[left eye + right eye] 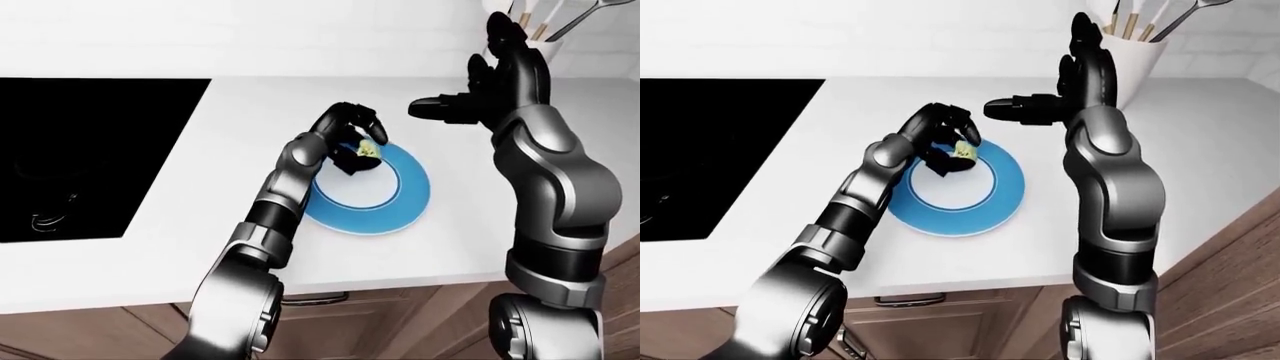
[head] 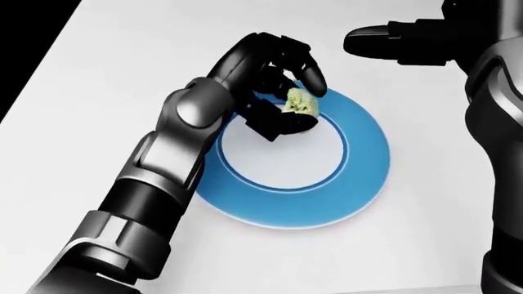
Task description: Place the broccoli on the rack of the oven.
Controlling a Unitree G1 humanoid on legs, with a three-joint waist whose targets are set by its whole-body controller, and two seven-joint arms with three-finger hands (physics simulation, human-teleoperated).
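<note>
The broccoli (image 2: 300,101) sits on the blue plate's (image 2: 360,177) rim, cupped inside the left hand (image 2: 274,86), whose fingers curl around it from above and below. I'd squeeze gently and lift straight up so it doesn't pop out sideways. Right hand (image 1: 490,90) hovers spread open just past it, holding nothing.

The broccoli (image 2: 300,101) looks bumpy and rough, pale green, and not shiny. The left hand (image 2: 278,86) that wraps it has smooth black fingers, like shiny plastic with bright spots. The arm above it looks like smooth grey metal and gleams. The right hand (image 1: 470,101) is the same shiny black. The plate (image 2: 360,184) is smooth, blue on the rim and white in the middle, with a soft shine. The counter (image 1: 240,105) is flat, white and matt. The stove (image 1: 90,150) is black and glossy like glass. The cabinet (image 1: 1230,285) below looks like brown wood with grain.
</note>
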